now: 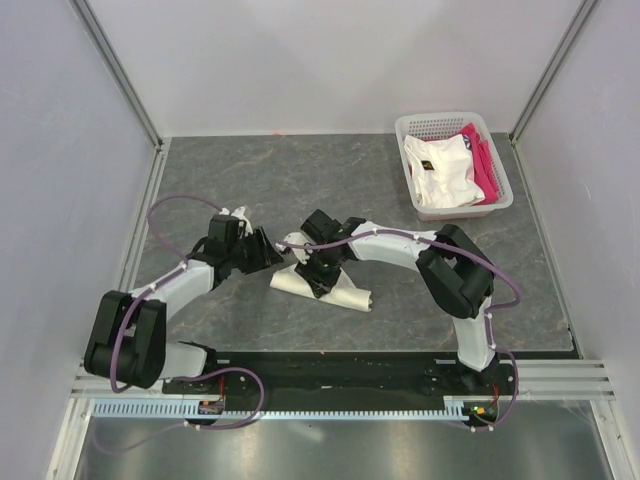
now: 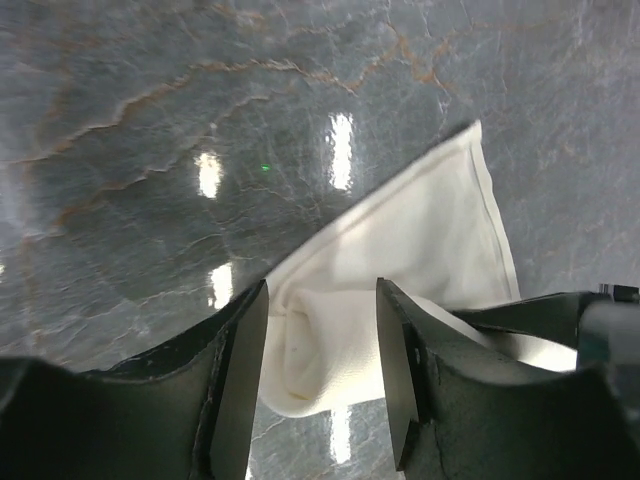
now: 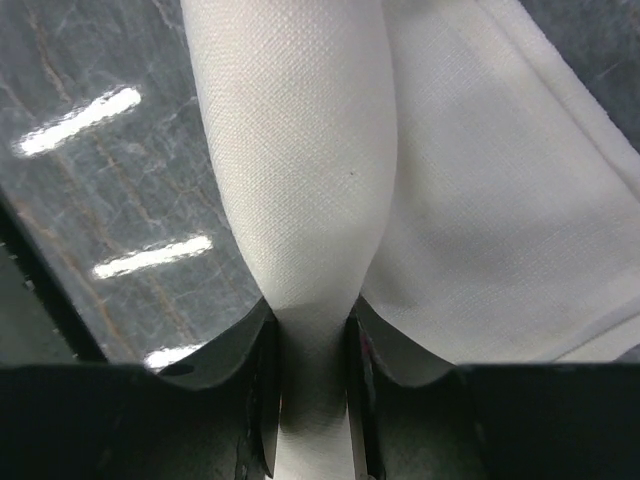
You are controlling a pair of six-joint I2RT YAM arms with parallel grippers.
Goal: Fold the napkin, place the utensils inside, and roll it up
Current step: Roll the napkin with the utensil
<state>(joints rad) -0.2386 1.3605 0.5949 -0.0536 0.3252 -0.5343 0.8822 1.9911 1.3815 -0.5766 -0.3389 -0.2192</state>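
The napkin (image 1: 350,295), partly rolled into a cream tube with a flat flap beside it, lay on the grey table (image 1: 250,170). It was well apart from the basket (image 1: 440,117), nearer the arm bases and leftward of it in the top view. The right gripper (image 3: 310,335) was clenched on the roll, pinching the cloth thin. The left gripper (image 2: 322,292), farther still from the basket, had its jaws apart over the napkin's rolled end, holding nothing. In the basket lay a white garment (image 1: 440,170) and a pink cloth (image 1: 485,165).
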